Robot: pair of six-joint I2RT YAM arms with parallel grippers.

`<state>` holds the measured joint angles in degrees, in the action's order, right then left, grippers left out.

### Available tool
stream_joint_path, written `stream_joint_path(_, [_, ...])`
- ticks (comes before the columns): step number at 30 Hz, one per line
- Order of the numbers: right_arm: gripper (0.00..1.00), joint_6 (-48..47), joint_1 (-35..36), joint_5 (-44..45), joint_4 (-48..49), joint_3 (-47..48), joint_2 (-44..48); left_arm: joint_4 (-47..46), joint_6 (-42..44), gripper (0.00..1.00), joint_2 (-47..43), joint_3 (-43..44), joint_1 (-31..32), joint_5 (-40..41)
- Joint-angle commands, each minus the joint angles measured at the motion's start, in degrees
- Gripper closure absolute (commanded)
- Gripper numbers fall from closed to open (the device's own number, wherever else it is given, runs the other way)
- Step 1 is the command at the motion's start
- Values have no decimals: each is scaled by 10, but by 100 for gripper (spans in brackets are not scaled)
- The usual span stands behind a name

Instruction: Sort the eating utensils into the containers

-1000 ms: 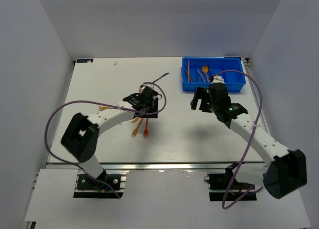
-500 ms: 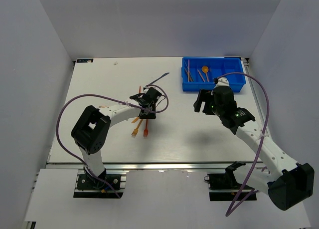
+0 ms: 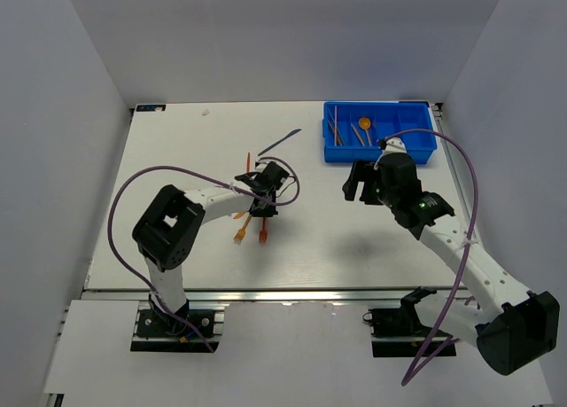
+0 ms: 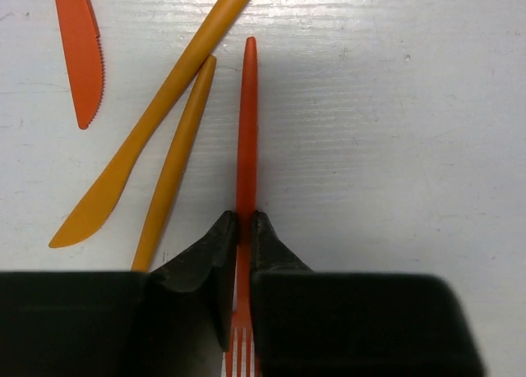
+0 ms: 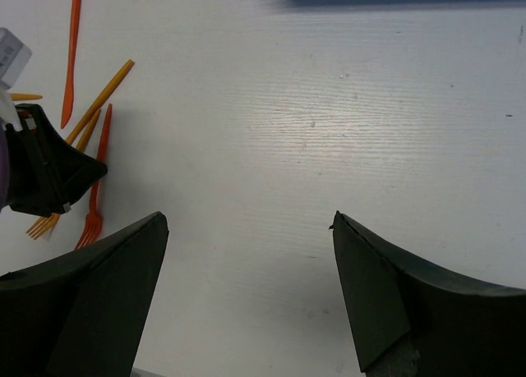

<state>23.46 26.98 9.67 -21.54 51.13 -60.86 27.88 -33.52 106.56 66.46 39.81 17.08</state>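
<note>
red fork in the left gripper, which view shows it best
Left wrist view: the red fork runs large down the frame, its handle pinched by the left gripper, tines at the bottom edge. The top view shows the fork small, partly under the gripper; the right wrist view, thin near its left edge.

No writing, label, brand mark or number can be read anywhere in the three views.
</note>
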Motion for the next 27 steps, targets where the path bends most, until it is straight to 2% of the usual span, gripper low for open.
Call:
stream_joint_path(1, [14,-12,-2,-28,5,24,25,14,-9,85,6,-24,20,1])
stream_joint_path(2, [12,-12,-2,-33,6,27,27,16,-11,99,2,-24,25,1])
stream_joint_path(3, [11,-11,-4,-37,8,28,30,17,-15,100,-2,-23,33,6])
stream_joint_path(8, [11,32,-18,-91,16,34,30,-10,-33,100,-97,-25,84,19])
stream_joint_path(10, [11,61,-18,-126,32,20,42,-65,-46,100,-160,-47,97,6])
stream_joint_path(13, [12,160,-16,-144,116,-52,77,-169,-71,100,-234,-102,104,-23])
stream_joint_path(15, [16,220,-9,-142,174,-105,91,-222,-82,100,-253,-126,105,-35])
stream_joint_path(18, [20,250,4,-143,245,-139,82,-273,-87,100,-266,-136,105,-83])
stream_joint_path(20, [24,254,10,-141,258,-137,60,-310,-87,100,-268,-140,105,-119])
stream_joint_path(27, [30,249,32,-157,308,-117,10,-332,-87,100,-267,-142,105,-144])
